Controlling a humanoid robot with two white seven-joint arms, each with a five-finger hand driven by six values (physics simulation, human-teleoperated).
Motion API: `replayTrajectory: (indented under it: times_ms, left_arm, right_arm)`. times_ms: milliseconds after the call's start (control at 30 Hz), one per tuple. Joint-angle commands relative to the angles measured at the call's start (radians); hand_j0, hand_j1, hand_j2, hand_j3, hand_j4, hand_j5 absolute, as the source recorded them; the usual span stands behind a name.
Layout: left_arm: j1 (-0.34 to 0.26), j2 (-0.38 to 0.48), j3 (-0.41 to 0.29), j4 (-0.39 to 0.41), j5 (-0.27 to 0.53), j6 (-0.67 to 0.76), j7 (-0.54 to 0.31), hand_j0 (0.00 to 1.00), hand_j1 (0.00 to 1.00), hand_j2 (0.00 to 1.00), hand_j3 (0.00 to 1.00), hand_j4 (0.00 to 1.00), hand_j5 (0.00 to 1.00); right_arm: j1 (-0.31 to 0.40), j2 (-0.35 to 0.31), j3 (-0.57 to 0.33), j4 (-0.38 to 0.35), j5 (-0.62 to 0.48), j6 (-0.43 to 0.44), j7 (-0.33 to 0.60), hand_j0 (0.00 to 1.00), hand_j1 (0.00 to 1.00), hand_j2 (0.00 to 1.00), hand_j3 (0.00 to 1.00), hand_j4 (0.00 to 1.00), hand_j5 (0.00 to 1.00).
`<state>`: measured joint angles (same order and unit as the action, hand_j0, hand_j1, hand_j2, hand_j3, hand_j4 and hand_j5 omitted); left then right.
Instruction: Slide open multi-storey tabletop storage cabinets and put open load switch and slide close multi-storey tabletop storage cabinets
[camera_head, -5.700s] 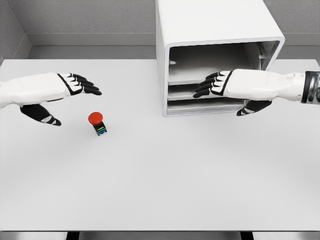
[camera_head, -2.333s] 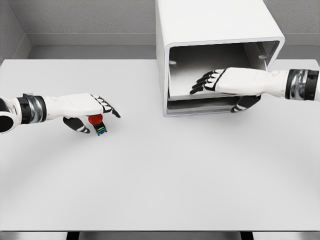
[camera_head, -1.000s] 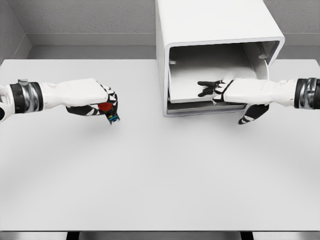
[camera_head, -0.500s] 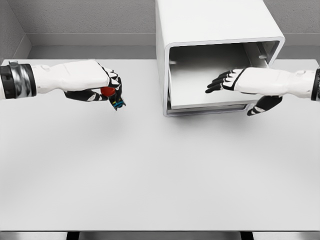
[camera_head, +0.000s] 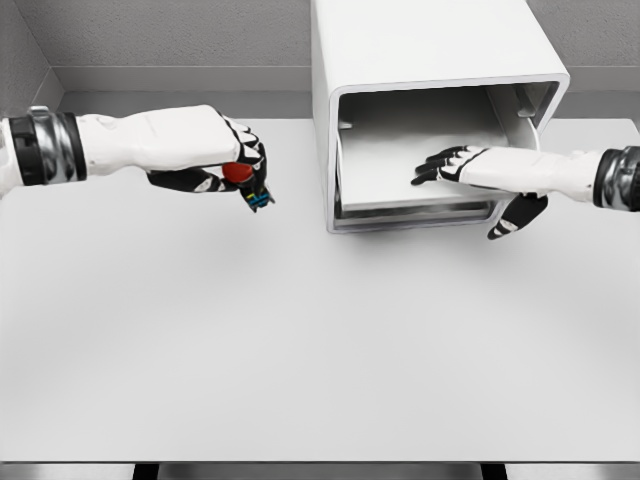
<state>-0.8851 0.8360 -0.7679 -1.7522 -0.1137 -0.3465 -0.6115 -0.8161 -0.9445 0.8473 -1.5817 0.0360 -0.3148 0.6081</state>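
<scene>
Red-capped switch (camera_head: 243, 177) gripped in left hand (camera_head: 205, 155) beside the cabinet (camera_head: 430, 60).

No readable text, labels, brand marks, numbers or signs appear anywhere: none on the white storage cabinet (camera_head: 430, 60) at upper right of the frame, and none on the red-capped switch (camera_head: 247, 183) at upper left

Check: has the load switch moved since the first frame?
Yes. The load switch, then standing on the table, is now lifted in the left hand, up and to the right, much nearer the cabinet.
</scene>
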Motion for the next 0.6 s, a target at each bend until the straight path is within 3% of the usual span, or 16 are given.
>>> replayTrajectory:
  times_ms: [0, 200, 567]
  left_arm:
    - [0.000, -0.009, -0.001, -0.004, 0.006, 0.001, 0.001, 0.45, 0.45, 0.45, 0.45, 0.45, 0.45]
    - [-0.020, -0.008, -0.004, -0.003, 0.017, 0.001, 0.001, 0.45, 0.45, 0.45, 0.45, 0.45, 0.45]
    - [-0.051, -0.014, -0.007, -0.007, 0.045, 0.001, 0.001, 0.45, 0.45, 0.45, 0.45, 0.45, 0.45]
  right_arm:
    - [0.000, 0.001, 0.010, -0.012, -0.022, -0.004, 0.003, 1.00, 1.00, 1.00, 1.00, 1.00, 1.00]
    - [-0.003, -0.011, 0.009, -0.041, -0.022, -0.047, 0.003, 1.00, 1.00, 1.00, 1.00, 1.00, 1.00]
    - [0.003, -0.095, 0.009, -0.080, -0.027, -0.254, 0.003, 1.00, 1.00, 1.00, 1.00, 1.00, 1.00]
